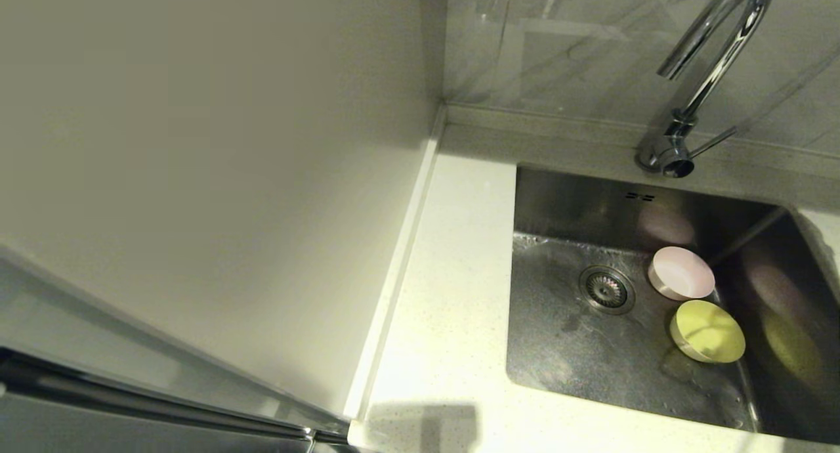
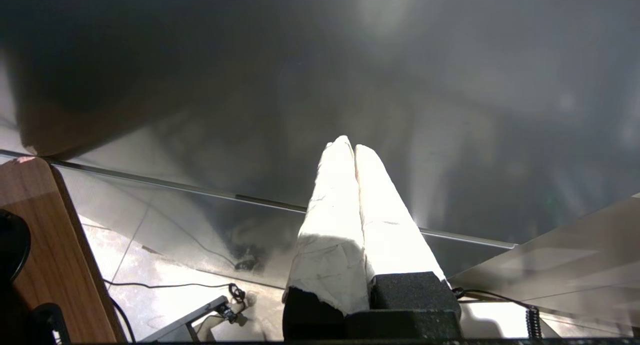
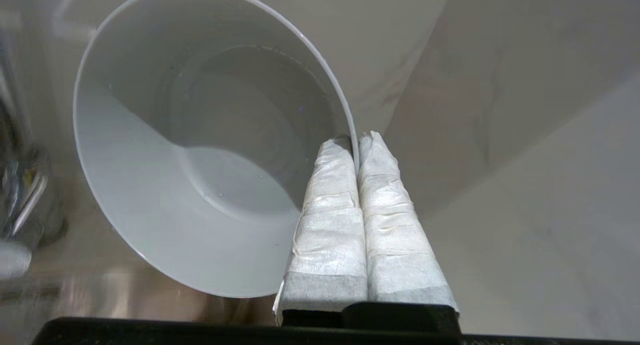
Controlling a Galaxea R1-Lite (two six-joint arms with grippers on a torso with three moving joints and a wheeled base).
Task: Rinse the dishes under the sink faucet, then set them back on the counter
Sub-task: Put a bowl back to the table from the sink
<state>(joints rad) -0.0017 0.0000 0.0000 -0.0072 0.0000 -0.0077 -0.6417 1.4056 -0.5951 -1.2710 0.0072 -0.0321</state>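
Observation:
In the right wrist view my right gripper (image 3: 356,140) is shut on the rim of the pale blue-white bowl (image 3: 190,150), which holds a little water and hangs tilted in the air. That bowl and both arms are out of the head view. The pale pink bowl (image 1: 681,273) and the yellow-green bowl (image 1: 707,331) lie in the steel sink (image 1: 577,354), right of the strainer drain (image 1: 606,289). The chrome faucet (image 1: 705,72) rises behind the sink, its spout high at the top. My left gripper (image 2: 353,146) is shut and empty, parked low before a grey cabinet front.
The white speckled counter (image 1: 453,276) runs left of the sink, bounded by a raised pale edge strip (image 1: 394,282) and the cream wall panel (image 1: 197,177). A marbled wall stands behind the faucet. Cables and floor show under my left gripper.

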